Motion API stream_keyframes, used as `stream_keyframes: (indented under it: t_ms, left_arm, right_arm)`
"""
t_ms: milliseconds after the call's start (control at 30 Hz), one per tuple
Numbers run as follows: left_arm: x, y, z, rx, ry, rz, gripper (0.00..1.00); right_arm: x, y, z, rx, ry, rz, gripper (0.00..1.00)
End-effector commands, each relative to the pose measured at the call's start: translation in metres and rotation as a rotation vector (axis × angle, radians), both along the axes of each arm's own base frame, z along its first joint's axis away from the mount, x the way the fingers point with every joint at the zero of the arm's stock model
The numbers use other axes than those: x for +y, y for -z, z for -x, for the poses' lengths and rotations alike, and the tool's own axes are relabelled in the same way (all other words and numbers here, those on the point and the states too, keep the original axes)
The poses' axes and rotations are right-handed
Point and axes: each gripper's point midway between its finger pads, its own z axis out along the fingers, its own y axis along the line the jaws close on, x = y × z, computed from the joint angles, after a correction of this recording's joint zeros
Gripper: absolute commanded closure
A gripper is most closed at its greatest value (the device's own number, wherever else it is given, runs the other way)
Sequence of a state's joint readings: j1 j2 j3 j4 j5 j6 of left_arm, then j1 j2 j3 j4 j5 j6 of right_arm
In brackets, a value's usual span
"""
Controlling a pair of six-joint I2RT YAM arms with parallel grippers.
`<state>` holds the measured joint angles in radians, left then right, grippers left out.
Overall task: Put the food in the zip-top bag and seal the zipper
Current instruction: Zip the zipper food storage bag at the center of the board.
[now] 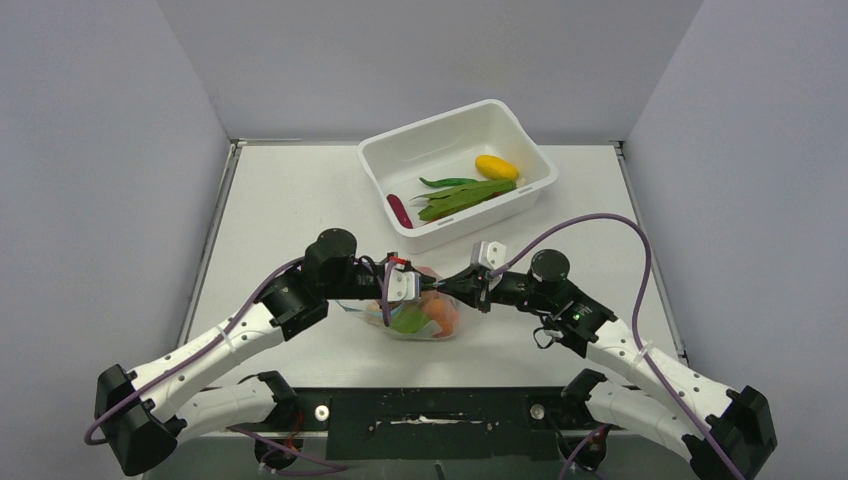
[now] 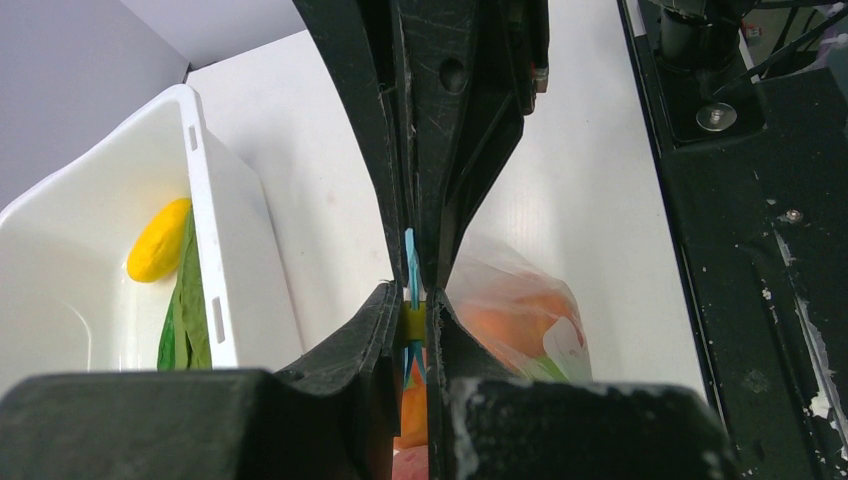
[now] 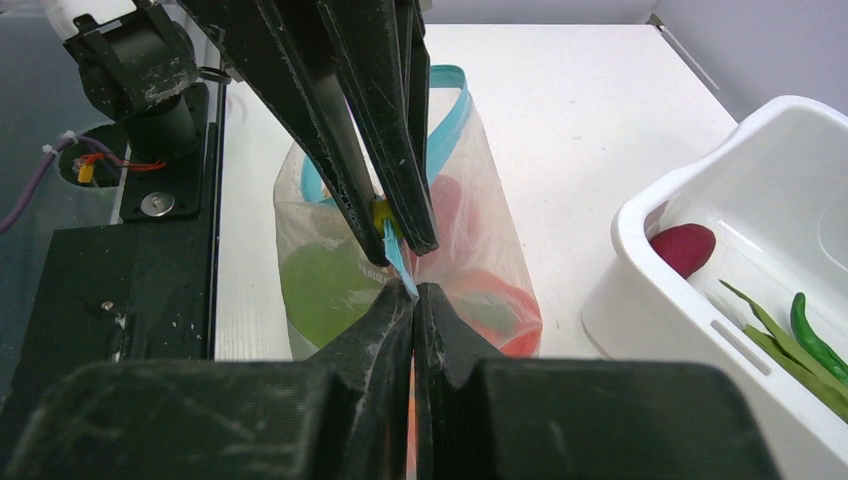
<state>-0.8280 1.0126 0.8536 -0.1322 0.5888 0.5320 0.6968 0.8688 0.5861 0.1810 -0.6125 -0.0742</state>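
Bag (image 1: 420, 322): clear and crinkly, sitting on the white table (image 1: 290, 210) near the front edge, between the two arms and well short of the tub.
Food in bag: a green ball (image 3: 320, 285) and orange-pink pieces (image 2: 510, 325) show through the plastic.
Zipper (image 3: 452, 100): a blue strip along the bag's top; in the right wrist view its two sides curve apart past the fingers.
Left gripper (image 2: 414, 300): fingers pressed together on the zipper, with a small yellow tab (image 3: 381, 212) at its tips.
Right gripper (image 3: 414, 292): fingers pressed together, pinching the same blue strip, tip to tip with the left one.
Arms: both reach inward from the sides and meet over the bag.
Tub (image 1: 470, 224): white and rectangular, at the back of the table, set at an angle.
Tub contents: a yellow piece (image 1: 497, 167), long green leaves (image 1: 465, 196), a slim green pod (image 1: 448, 182) and a dark red piece (image 1: 399, 211).
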Motion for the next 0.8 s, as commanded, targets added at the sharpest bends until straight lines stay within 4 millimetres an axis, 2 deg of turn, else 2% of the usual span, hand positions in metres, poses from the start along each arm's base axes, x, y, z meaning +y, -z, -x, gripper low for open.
stream_keyframes:
  t_ms: [0,500,767]
  left_arm:
    - [0.023,0.007,-0.006,0.032,-0.071,-0.051,1.00]
    - [0.038,0.008,-0.004,0.025,-0.111,-0.076,1.00]
    - [0.047,0.010,-0.001,0.026,-0.128,-0.087,1.00]
  right_arm:
    - [-0.016,-0.033,-0.019,-0.077,0.107,-0.094,1.00]
    - [-0.035,-0.035,-0.038,-0.020,0.223,-0.135,1.00]
    - [-0.045,-0.029,-0.046,0.029,0.277,-0.146,1.00]
